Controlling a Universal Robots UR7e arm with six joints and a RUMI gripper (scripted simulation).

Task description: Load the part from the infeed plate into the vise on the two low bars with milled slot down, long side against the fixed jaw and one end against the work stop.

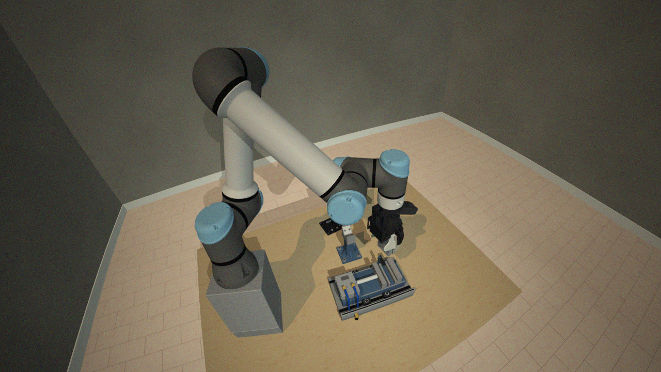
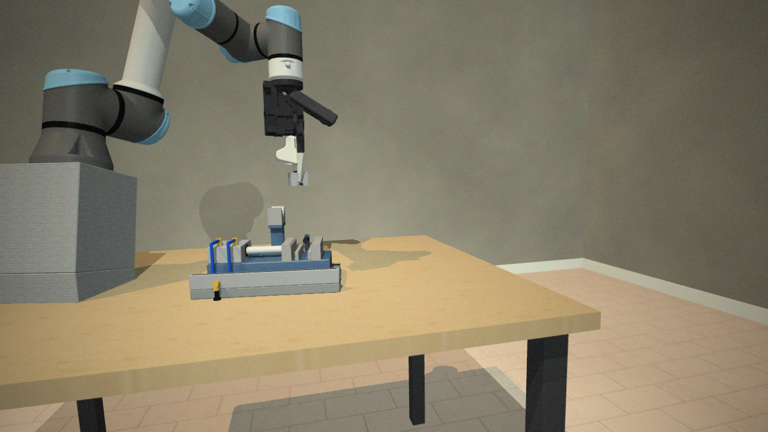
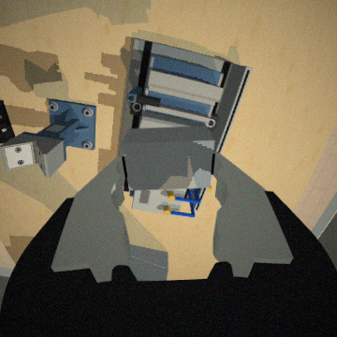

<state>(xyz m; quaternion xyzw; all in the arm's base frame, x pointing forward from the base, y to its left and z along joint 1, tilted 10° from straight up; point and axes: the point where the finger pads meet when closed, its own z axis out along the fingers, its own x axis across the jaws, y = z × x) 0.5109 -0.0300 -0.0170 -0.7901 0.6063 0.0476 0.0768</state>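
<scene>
My gripper (image 1: 388,250) (image 2: 299,180) (image 3: 168,155) is shut on the grey part (image 2: 293,179) (image 3: 154,164), a jaw at each end. They hang high above the table, behind the vise in the top view. The part's face towards the wrist camera is plain; its slot is not visible. The vise (image 2: 263,282) (image 3: 237,95) stands open. Its fixed jaw (image 1: 394,269) (image 2: 317,248) (image 3: 184,87) is farthest from the cylinder. The dark work stop (image 2: 306,239) (image 3: 151,100) sits between the jaws. The part hides some of the vise in the wrist view.
The V-block (image 1: 350,239) (image 2: 276,216) (image 3: 52,156) stands on a blue foot beside the vise. The black infeed plate (image 1: 329,226) (image 3: 4,125) lies beyond it, partly cut off in the wrist view. Blue hoses (image 1: 356,296) (image 2: 230,257) loop beside the cylinder.
</scene>
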